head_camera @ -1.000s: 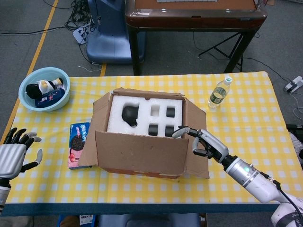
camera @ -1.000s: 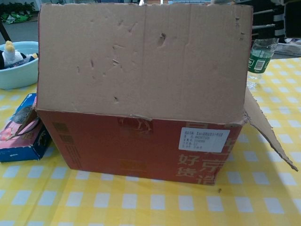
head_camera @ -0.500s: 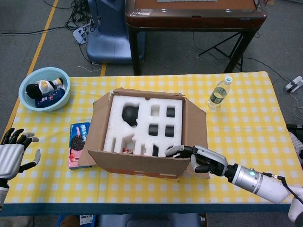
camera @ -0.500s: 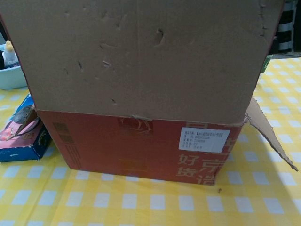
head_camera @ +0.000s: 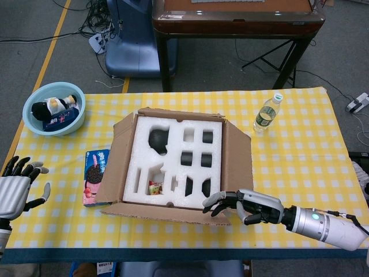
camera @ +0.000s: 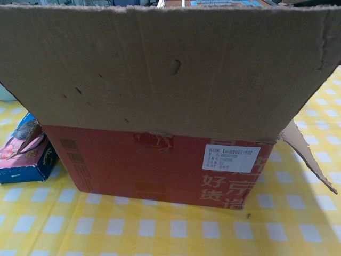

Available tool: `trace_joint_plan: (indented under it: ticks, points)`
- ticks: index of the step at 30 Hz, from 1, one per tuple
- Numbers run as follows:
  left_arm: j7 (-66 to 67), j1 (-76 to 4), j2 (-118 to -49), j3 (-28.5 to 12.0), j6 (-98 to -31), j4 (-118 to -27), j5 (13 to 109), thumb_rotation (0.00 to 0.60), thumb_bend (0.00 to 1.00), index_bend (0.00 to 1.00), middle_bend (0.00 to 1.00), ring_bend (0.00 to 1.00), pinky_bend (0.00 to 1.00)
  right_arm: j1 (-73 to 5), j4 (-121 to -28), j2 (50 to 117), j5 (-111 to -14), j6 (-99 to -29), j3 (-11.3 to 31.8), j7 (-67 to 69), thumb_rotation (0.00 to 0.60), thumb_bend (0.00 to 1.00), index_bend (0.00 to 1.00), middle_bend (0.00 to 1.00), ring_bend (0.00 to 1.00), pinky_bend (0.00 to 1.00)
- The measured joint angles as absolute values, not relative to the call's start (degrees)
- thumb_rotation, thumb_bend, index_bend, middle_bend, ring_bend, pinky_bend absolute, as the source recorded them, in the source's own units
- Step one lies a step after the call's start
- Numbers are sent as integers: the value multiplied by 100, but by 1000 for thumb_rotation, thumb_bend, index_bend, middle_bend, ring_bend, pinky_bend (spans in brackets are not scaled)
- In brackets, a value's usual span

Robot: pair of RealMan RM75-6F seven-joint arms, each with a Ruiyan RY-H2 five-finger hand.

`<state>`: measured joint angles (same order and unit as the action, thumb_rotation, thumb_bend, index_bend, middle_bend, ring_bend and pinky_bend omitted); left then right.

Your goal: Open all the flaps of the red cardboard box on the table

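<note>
red cardboard box sits mid-table, upright, a white label on its red front wall. top's wide open, all the brown flaps folded outward, the near one leaning toward the robot. white foam insert with dark cutouts fills the inside.

Grey carpeted floor with a yellow tape line running diagonally at left. Dark wooden table on black legs behind. Blue plastic chair beside it, tangled cables and a power strip nearby. Even, flat lighting.
</note>
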<state>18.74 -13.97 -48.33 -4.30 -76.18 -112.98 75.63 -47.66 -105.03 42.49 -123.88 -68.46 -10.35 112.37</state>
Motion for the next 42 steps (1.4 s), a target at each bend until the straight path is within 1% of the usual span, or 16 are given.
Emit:
trace_joint_plan:
  ticks: [6, 10, 14, 17, 20, 25, 29, 33, 36, 39, 42]
  points:
    - [1892, -1382, -4807, -428, -7644, -11329, 7568, 252, 507, 394, 233, 95, 0, -4936, -10463, 4296, -12395, -6934, -1248, 11344, 600, 1000, 199, 247, 93, 215]
    - [1891, -1380, -4801, -429, -7642, -11328, 7554, 251, 507, 394, 233, 95, 0, -4951, -10460, 4287, -12290, -6911, -1274, 11118, 600, 1000, 199, 247, 93, 215]
    - [1881, -1387, -4802, -448, -7643, -11307, 7522, 252, 507, 395, 233, 96, 0, -4893, -10523, 4238, -12029, -6802, -1262, 10499, 600, 1000, 199, 247, 93, 215]
    - [1878, -1397, -4813, -460, -7628, -11276, 7476, 253, 507, 394, 233, 96, 0, -4789, -10607, 4192, -11729, -6666, -1218, 9730, 600, 1000, 199, 247, 93, 216]
    - [1866, -1401, -4834, -469, -7607, -11233, 7403, 253, 507, 392, 233, 96, 0, -4626, -10702, 4166, -11340, -6546, -1143, 8689, 600, 987, 199, 247, 93, 216]
    - [1828, -1376, -4890, -483, -7625, -11138, 7284, 252, 507, 383, 232, 96, 0, -4208, -10864, 4212, -10514, -6486, -967, 6430, 600, 882, 199, 247, 93, 216]
    - [1795, -1317, -4968, -487, -7705, -11040, 7195, 255, 507, 361, 229, 96, 0, -3789, -10931, 4351, -9877, -6631, -818, 4545, 600, 839, 199, 241, 93, 216]
    - [1784, -1228, -5087, -486, -7874, -10912, 7162, 260, 507, 329, 218, 95, 0, -3244, -10905, 4617, -9259, -7011, -659, 2616, 600, 817, 199, 235, 93, 216]
    - [1805, -1141, -5197, -476, -8045, -10798, 7171, 331, 507, 316, 210, 95, 0, -2804, -10816, 4856, -8897, -7415, -550, 1460, 600, 816, 199, 234, 93, 215]
    - [1810, -1053, -5305, -452, -8196, -10699, 7246, 337, 507, 315, 207, 94, 0, -2324, -10672, 5123, -8646, -7917, -453, 568, 600, 816, 199, 234, 93, 216]
    - [1826, -977, -5402, -422, -8335, -10617, 7350, 339, 507, 315, 205, 93, 0, -1853, -10508, 5385, -8491, -8398, -378, 67, 600, 816, 199, 234, 93, 216]
